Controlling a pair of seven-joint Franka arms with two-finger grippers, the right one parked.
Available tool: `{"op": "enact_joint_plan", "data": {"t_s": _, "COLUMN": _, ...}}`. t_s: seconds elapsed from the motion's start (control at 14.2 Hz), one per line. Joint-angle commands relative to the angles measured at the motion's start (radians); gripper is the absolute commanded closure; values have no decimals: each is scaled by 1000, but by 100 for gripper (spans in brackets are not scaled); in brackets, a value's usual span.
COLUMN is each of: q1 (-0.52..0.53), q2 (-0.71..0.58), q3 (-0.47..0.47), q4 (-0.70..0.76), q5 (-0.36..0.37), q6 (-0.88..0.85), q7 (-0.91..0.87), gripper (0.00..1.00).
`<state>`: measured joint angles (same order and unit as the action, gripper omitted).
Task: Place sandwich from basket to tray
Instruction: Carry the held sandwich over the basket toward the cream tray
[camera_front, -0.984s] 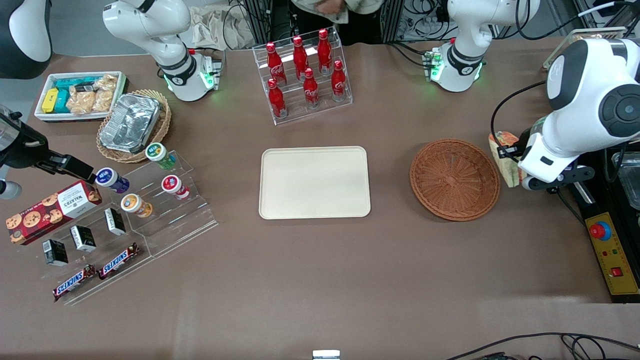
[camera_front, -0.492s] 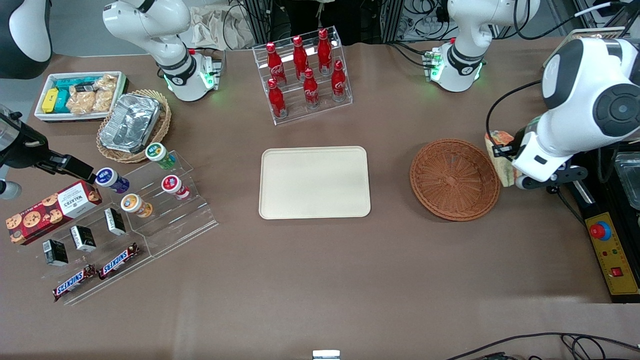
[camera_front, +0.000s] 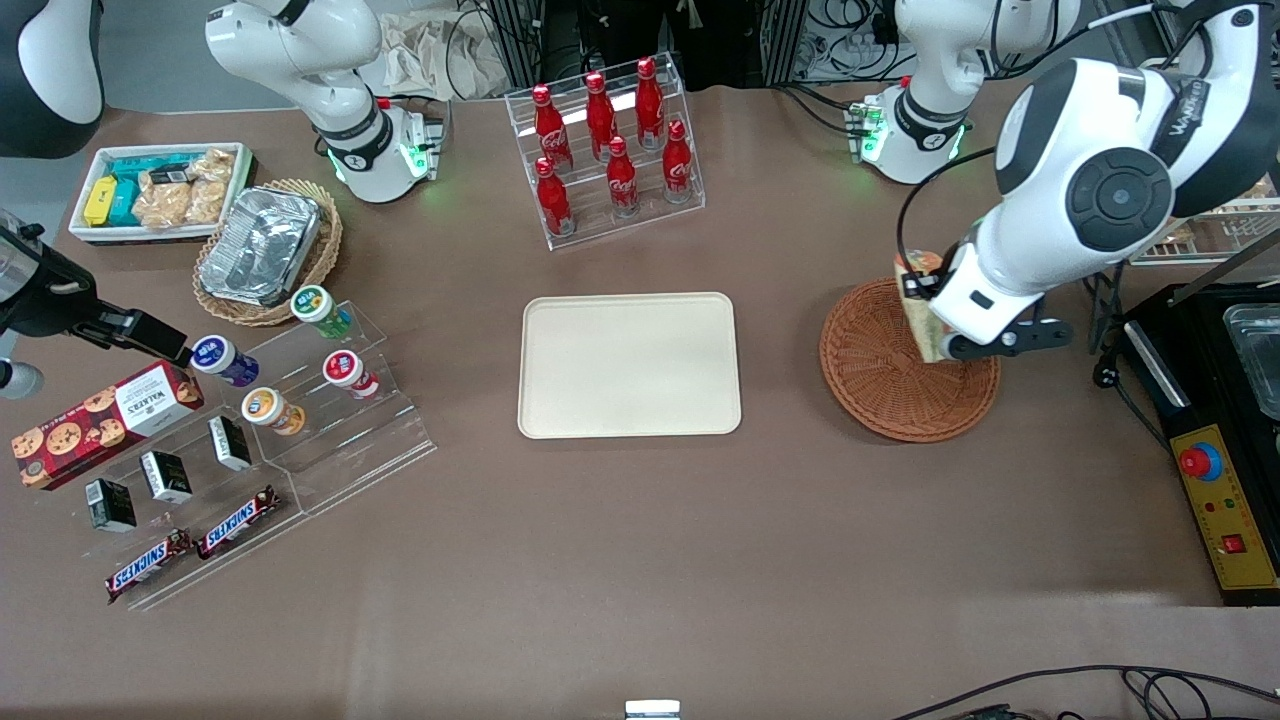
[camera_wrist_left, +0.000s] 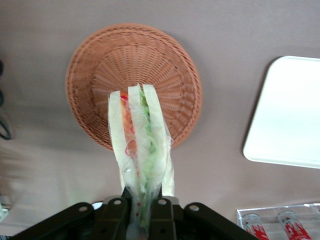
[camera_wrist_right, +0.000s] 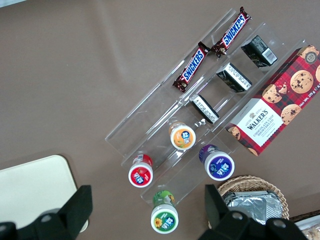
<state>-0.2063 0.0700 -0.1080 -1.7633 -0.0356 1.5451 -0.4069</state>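
The sandwich (camera_front: 922, 300), a plastic-wrapped wedge with white bread and orange and green filling (camera_wrist_left: 140, 140), hangs in the air over the reddish-brown wicker basket (camera_front: 880, 395). My left gripper (camera_front: 938, 318) is shut on its upper end, and both fingers press the wrap in the left wrist view, where the gripper (camera_wrist_left: 141, 202) points down at the basket (camera_wrist_left: 95, 65). Nothing lies in the basket. The cream tray (camera_front: 629, 365) lies flat and bare in the middle of the table, a short gap from the basket toward the parked arm's end; its corner is the tray (camera_wrist_left: 290, 115) part seen from the wrist.
A clear rack of red cola bottles (camera_front: 610, 150) stands farther from the front camera than the tray. Toward the parked arm's end are a tan basket with a foil container (camera_front: 265, 250), a white snack bin (camera_front: 160, 190) and a clear stand of cups (camera_front: 320, 390). A control box (camera_front: 1228, 510) sits at the working arm's end.
My left arm has carried the sandwich from beside the basket, at the working arm's end, to above the basket's rim, moving toward the tray. The grip has stayed shut.
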Motion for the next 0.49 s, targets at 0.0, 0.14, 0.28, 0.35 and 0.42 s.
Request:
{"op": "enact_joint_plan", "data": {"t_s": 0.0, "q1": -8, "q2": 20, "q3": -38, "q4": 57, "q5": -6, "q6": -13, "q7": -38, "gripper": 100}}
{"op": "enact_joint_plan", "data": {"t_s": 0.14, "q1": -63, "q2": 28, "q3": -41, "q4": 67, "q5": 9, "q6": -10, "q7": -79, "gripper": 100}}
{"op": "enact_joint_plan", "data": {"t_s": 0.28, "q1": -105, "q2": 39, "q3": -41, "q4": 64, "q5": 34, "q6": 30, "q7": -69, "gripper": 100}}
{"op": "enact_joint_plan", "data": {"t_s": 0.35, "q1": -108, "q2": 50, "q3": -42, "q4": 61, "q5": 30, "q6": 55, "q7": -67, "gripper": 100}}
{"op": "enact_joint_plan", "data": {"t_s": 0.42, "q1": -120, "q2": 66, "q3": -45, "q4": 61, "q5": 23, "q6": 75, "q7": -66, "gripper": 100}}
